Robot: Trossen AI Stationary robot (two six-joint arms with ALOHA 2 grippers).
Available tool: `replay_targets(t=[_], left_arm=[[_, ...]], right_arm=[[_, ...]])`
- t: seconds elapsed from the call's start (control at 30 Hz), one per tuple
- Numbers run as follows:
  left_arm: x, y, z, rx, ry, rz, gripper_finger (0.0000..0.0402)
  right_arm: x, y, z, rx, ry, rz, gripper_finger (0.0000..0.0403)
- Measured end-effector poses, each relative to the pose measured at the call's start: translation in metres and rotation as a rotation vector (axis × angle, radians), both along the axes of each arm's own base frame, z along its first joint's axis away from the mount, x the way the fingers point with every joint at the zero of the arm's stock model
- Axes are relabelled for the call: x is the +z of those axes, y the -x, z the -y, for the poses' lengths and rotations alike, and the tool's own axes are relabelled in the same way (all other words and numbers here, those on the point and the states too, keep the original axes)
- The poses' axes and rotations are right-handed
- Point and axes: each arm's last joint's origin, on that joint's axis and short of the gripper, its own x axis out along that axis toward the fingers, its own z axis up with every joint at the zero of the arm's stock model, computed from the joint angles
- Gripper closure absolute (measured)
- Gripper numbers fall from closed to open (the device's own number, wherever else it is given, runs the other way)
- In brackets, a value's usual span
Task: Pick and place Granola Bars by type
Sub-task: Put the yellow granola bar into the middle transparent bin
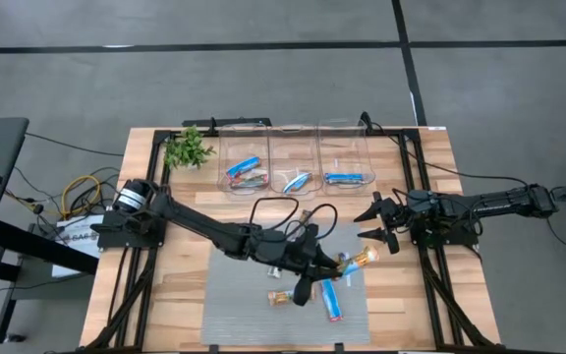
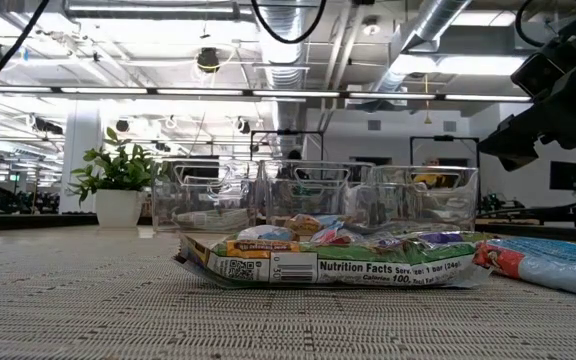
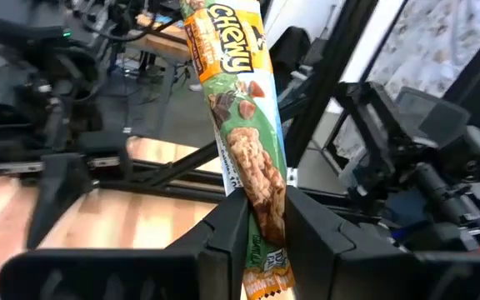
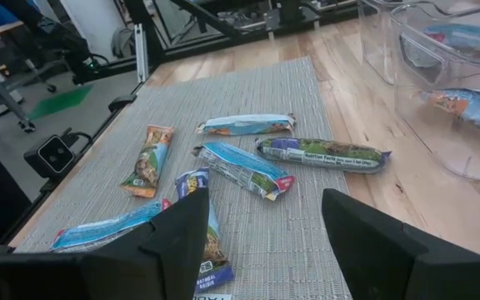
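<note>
My left gripper (image 1: 337, 264) reaches over the grey mat (image 1: 234, 315) and is shut on an orange-and-green granola bar (image 1: 362, 259), seen close in the left wrist view (image 3: 240, 108). Several more bars lie flat on the mat, among them an orange one (image 4: 148, 158), a blue one (image 4: 244, 171) and a green one (image 4: 323, 154). The green bar (image 2: 328, 262) also lies across the middle of the low view. My right gripper (image 1: 369, 224) waits open at the table's right side, and its fingers (image 4: 182, 229) hold nothing. My left gripper pinches the bar between its two fingers (image 3: 227, 237), close to one end of the bar. The fingers point level toward the table's right and lie roughly along the bar. Most of the bar (image 3: 252, 167) sticks out past the fingertips, lifted clear of the mat.
Three clear bins (image 1: 247, 147) (image 1: 296, 147) (image 1: 347, 143) stand in a row at the far edge, each with bars in it. A small green plant (image 1: 187, 149) stands left of them. Black frame rails run along the table's left and right sides (image 1: 430, 285).
</note>
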Motion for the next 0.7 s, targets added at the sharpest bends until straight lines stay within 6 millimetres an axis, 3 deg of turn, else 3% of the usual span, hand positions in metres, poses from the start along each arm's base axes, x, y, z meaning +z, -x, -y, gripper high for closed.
replay_targets(t=[0.17,0.33,0.7], left_arm=[[-0.003,-0.005,-0.020,0.045,-0.014,-0.024,0.0336],[-0.005,-0.013,-0.056,0.128,-0.020,-0.052,0.0336],[-0.008,-0.016,-0.190,0.426,-0.049,-0.087,0.0336]], right_arm=[[0.000,0.000,0.000,0.000,0.000,0.000,0.0177],[0.000,0.000,0.000,0.000,0.000,0.000,0.0177],[0.000,0.000,0.000,0.000,0.000,0.000,0.0177]])
